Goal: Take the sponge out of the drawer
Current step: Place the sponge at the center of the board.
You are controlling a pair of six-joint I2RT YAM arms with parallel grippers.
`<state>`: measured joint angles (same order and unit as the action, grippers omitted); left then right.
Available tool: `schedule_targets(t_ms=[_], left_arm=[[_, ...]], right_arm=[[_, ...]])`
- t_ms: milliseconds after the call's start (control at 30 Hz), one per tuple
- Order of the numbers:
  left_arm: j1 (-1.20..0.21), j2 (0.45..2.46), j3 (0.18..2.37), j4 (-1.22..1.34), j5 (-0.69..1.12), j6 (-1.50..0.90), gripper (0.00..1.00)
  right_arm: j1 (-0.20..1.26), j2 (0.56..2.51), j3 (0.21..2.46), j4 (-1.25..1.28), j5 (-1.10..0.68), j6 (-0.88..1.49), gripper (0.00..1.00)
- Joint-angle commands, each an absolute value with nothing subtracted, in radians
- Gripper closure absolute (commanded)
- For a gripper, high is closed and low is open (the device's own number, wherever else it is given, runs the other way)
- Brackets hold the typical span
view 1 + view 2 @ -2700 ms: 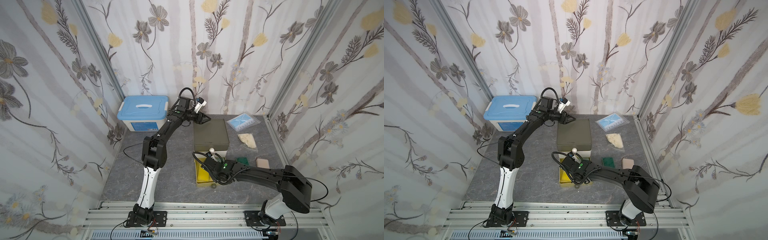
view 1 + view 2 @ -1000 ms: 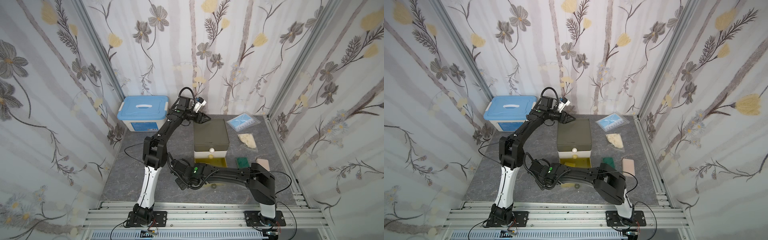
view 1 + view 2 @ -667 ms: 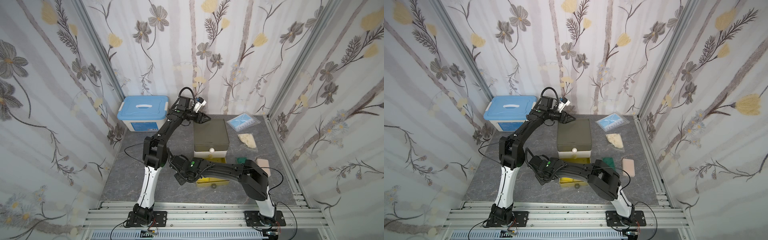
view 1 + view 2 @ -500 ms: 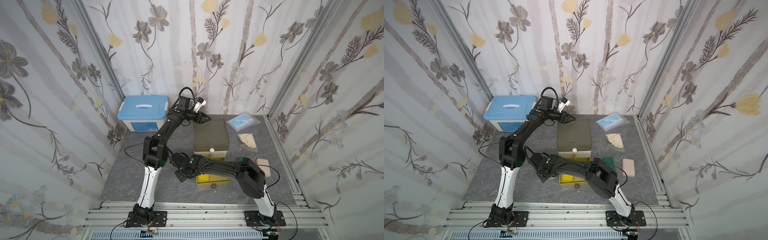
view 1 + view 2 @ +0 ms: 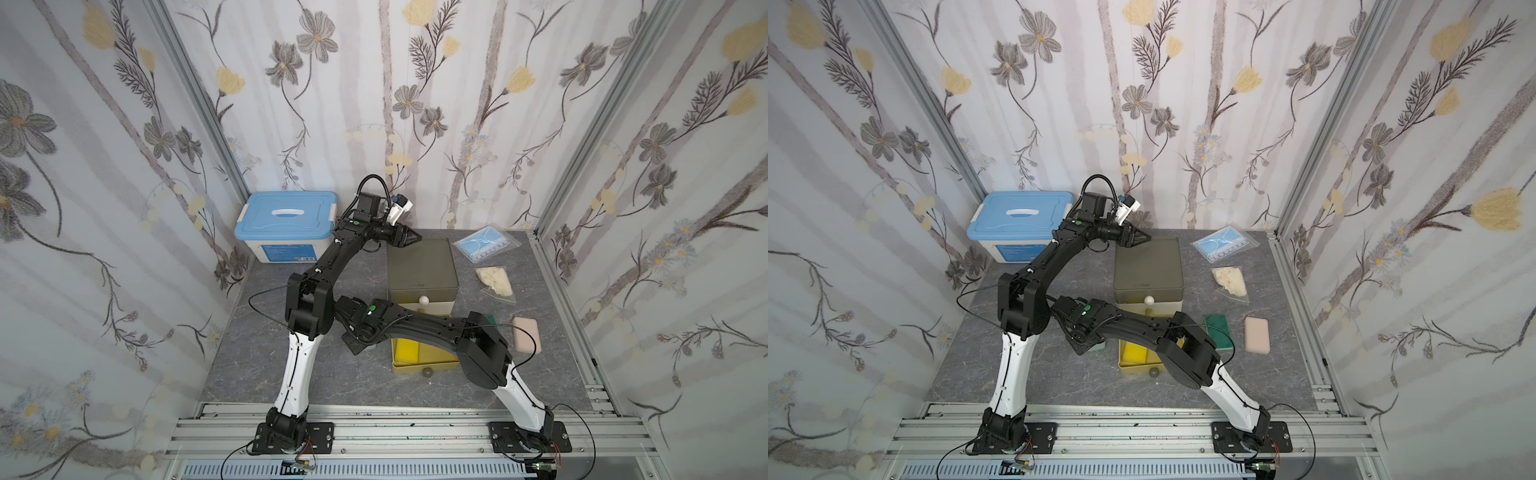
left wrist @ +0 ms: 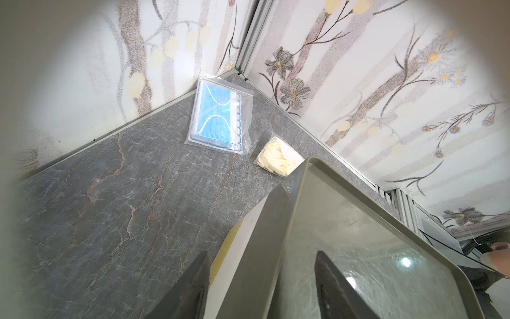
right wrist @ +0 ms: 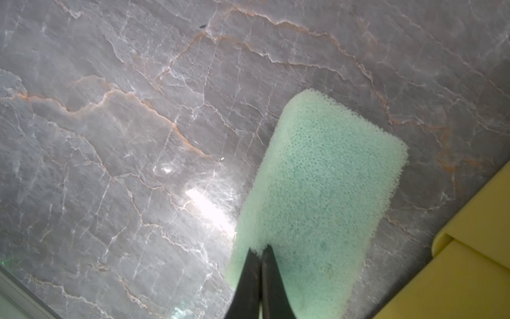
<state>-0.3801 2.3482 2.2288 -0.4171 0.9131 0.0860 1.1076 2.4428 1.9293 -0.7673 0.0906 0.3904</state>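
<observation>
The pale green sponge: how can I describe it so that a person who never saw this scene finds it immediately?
Start at the olive drawer cabinet in the middle of the grey table, then find its open yellow drawer. Beside that drawer, the right hand pinches the pale green sponge over the table. It is mint coloured and porous, unlike the dark green sponge and the pink one.

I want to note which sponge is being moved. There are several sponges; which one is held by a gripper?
The pale green sponge, pinched by the right gripper over the table. The dark green sponge and pink sponge lie untouched.
</observation>
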Motion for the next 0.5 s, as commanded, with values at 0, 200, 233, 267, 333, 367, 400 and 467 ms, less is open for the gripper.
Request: schedule_targets(t_ms=[0,200,233,267,333,367,400,467], left_arm=[[-0.39,2.37,2.214,-0.533,0.888,0.089,0.38],[-0.389,2.373,2.214,-0.534,0.887,0.09,0.38],[-0.39,2.373,2.214,-0.534,0.887,0.089,0.38],[-0.388,2.373,2.214,-0.535,0.887,0.09,0.38],[-0.388,2.376,2.215,-0.54,0.882,0.093,0.38],[-0.388,2.376,2.216,-0.543,0.883,0.094,0.38],[-0.388,2.376,2.217,-0.545,0.882,0.096,0.38],[-0.388,2.378,2.217,-0.546,0.883,0.096,0.38]], right_arm=[[1.106,2.471,1.97,-0.817,0.11,0.364,1.0],[1.103,2.466,1.962,-0.808,0.098,0.35,0.6],[1.102,2.459,1.952,-0.799,0.099,0.349,0.59],[1.103,2.446,1.937,-0.782,0.103,0.352,0.57],[1.101,2.418,1.896,-0.731,0.092,0.359,0.52],[1.101,2.407,1.885,-0.719,0.092,0.362,0.5],[1.1,2.398,1.876,-0.712,0.09,0.362,0.5],[1.101,2.368,1.839,-0.684,0.087,0.367,0.48]])
